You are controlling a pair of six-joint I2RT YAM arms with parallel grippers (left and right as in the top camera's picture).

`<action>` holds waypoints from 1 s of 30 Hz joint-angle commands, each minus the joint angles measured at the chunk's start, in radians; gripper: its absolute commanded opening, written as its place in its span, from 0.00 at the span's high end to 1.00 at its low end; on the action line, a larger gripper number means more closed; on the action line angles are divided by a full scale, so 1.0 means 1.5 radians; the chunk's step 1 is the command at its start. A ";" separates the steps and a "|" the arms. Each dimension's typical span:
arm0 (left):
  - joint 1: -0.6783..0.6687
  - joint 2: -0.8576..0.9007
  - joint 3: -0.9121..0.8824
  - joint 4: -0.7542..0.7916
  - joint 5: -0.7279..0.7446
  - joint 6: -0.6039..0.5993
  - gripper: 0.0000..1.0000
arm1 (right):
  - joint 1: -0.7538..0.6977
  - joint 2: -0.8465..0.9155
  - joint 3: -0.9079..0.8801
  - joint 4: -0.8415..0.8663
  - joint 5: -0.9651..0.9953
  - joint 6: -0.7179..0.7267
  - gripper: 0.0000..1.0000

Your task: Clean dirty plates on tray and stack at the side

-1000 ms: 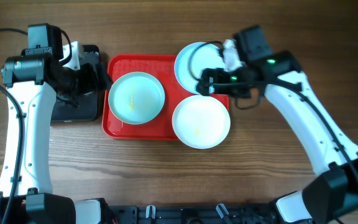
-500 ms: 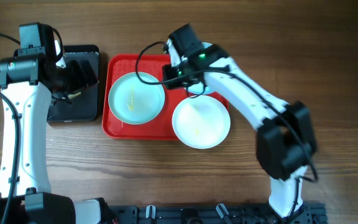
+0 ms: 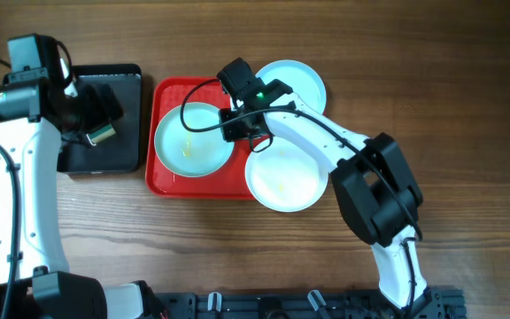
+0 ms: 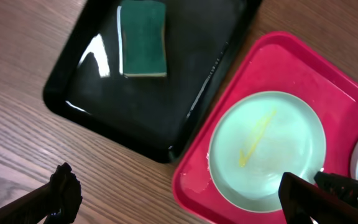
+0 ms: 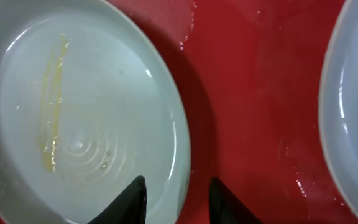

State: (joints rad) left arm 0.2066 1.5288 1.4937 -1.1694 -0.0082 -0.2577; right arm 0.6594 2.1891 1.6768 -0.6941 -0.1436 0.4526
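Right hand (image 5: 178,198), fingers slightly apart, straddles the rim of the yellow-smeared plate (image 3: 193,140) on the red tray (image 3: 168,182). Left hand (image 4: 182,190) hangs wide open near the sponge (image 4: 142,38). Next, likely pinching that rim to lift.

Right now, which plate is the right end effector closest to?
The left plate, inside the red tray with a yellow streak. The right end effector straddles its rim; the other two plates lie farther right.
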 commanded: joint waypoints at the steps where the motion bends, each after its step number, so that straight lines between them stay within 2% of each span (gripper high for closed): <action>1: 0.014 0.006 0.009 0.004 -0.011 -0.010 0.00 | 0.001 0.027 0.007 0.013 0.036 0.012 0.65; 5: 0.014 0.015 0.009 0.021 -0.013 -0.008 0.00 | 0.002 0.049 0.007 0.030 0.026 0.013 0.67; 14: 0.014 0.085 0.009 0.070 -0.014 -0.008 0.00 | 0.002 0.063 0.007 0.051 0.026 0.015 0.83; 19: 0.017 0.142 0.009 0.090 -0.036 -0.009 0.02 | 0.002 0.071 0.007 0.050 0.026 0.020 0.96; 30: 0.053 0.258 0.009 0.195 -0.083 -0.008 0.05 | 0.002 0.072 0.007 0.043 0.026 0.030 0.96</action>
State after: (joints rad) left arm 0.2596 1.8645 1.4937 -0.9245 -0.0856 -0.2577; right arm 0.6594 2.2581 1.6783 -0.6178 -0.1230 0.4866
